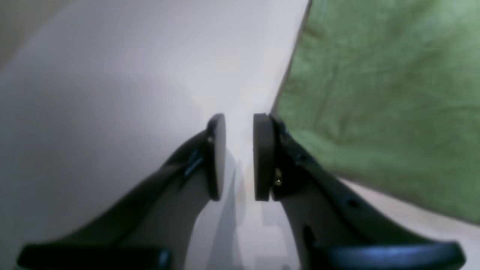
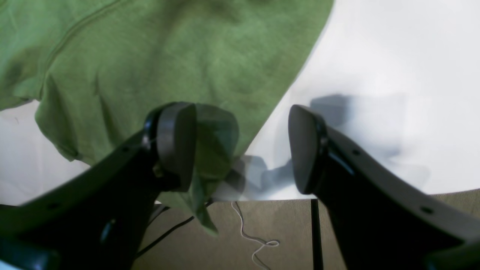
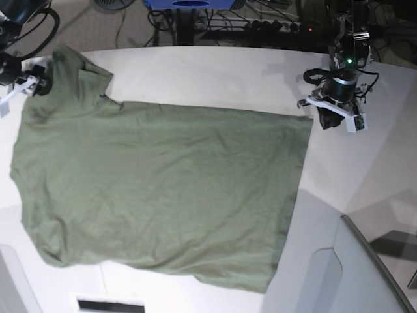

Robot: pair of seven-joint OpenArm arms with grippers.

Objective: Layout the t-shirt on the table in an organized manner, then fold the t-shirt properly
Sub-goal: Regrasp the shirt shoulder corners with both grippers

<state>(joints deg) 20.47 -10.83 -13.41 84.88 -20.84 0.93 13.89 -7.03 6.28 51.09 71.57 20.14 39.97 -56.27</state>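
Note:
The olive-green t-shirt (image 3: 163, 189) lies spread flat across the white table (image 3: 215, 75), with a sleeve toward the far left corner. My right gripper (image 3: 27, 85) hovers over that sleeve at the table's edge. In the right wrist view the right gripper (image 2: 240, 146) is wide open above the t-shirt (image 2: 168, 56), whose corner droops over the table (image 2: 375, 56) rim. My left gripper (image 3: 331, 119) sits just off the shirt's far right corner. In the left wrist view the left gripper (image 1: 240, 157) shows a narrow empty gap over the table (image 1: 131, 75), the t-shirt (image 1: 375, 93) beside it.
A grey angled panel (image 3: 365, 274) rises at the near right of the table. Cables (image 2: 255, 240) trail on the carpet below the table edge. Equipment and wiring (image 3: 260, 23) crowd the floor behind the table.

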